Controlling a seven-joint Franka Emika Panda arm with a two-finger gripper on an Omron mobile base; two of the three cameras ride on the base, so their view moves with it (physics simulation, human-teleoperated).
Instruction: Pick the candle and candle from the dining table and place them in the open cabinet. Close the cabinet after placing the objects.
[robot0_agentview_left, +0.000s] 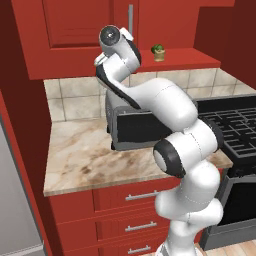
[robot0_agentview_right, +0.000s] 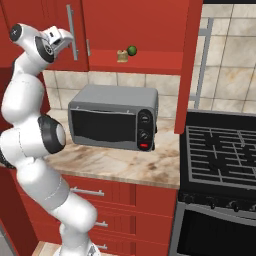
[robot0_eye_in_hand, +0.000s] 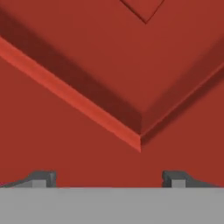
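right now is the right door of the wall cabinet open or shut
Open: the right door stands swung out edge-on, and the shelf behind it lies exposed with two small items on it. The left door looks shut.

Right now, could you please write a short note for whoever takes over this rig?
Gripper: open, empty, facing a red door panel up close.
Candles: the beige candle and the small green one stand side by side on the cabinet shelf.
Done: both look placed.
Left: swing the open right door shut; the gripper is not at it yet.
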